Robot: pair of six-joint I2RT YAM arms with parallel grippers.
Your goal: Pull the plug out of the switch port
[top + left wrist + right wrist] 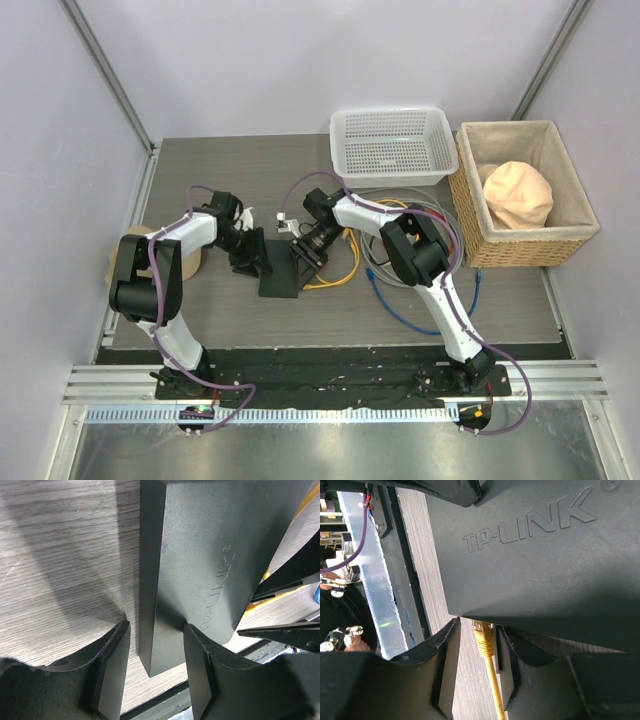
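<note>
This is looking like a robotics lab cell: pale panels (300, 60) are enclosing a wood-grain table (200, 170), a left arm (173, 337) and right arm (450, 310) are sitting bolted by an aluminium rail (560, 378), and loose cables (353, 262) are lying about

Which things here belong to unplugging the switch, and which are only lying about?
For the job:
- switch
- yellow plug on its yellow cable
- left gripper, right gripper

Lying about:
- white mesh basket
- wicker basket
- blue cable
</note>
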